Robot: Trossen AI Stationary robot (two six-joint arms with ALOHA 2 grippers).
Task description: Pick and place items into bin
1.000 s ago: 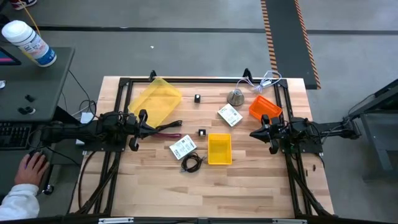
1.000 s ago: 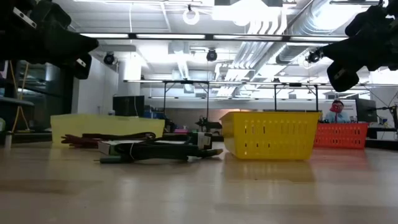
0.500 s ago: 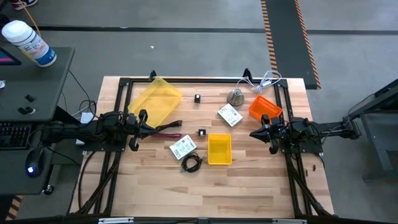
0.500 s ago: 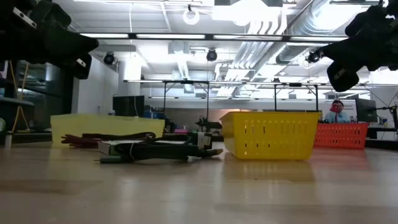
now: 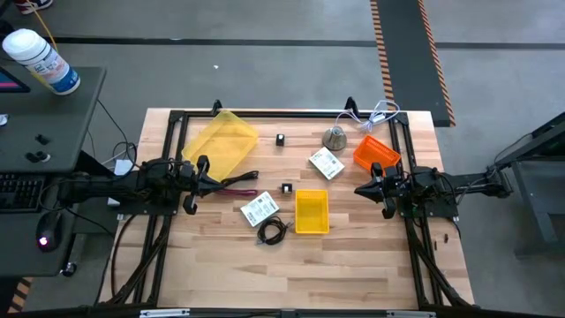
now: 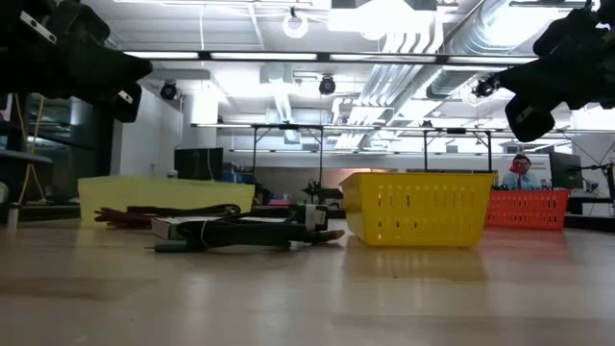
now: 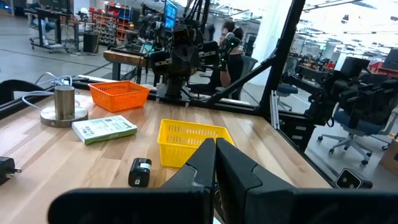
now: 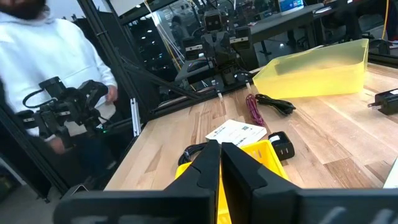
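Both arms wait level above the table with nothing between their fingers: my left gripper (image 5: 216, 183) shut at the left, my right gripper (image 5: 357, 190) shut at the right. Between them, flat on the wood, lie two white packets (image 5: 327, 162) (image 5: 259, 209), two small black blocks (image 5: 281, 140) (image 5: 287, 188), a coiled black cable (image 5: 274, 232) and two bundled cables, one dark red and one black. A small yellow bin (image 5: 311, 212) stands at the middle. In the right wrist view the packet (image 8: 236, 132) and the bundled cables lie beyond my shut right gripper (image 8: 219, 148).
A large translucent yellow tub (image 5: 219, 144) lies at the far left and an orange basket (image 5: 375, 153) at the far right. A grey metal cone (image 5: 335, 137) stands beside it, with a white cable (image 5: 380, 115) behind. A black frame (image 5: 282, 113) rings the table. A person (image 8: 50, 68) stands beyond the left edge.
Both arms have kept still. A person's hand, resting on the desk left of the table, has drawn back out of the high view.
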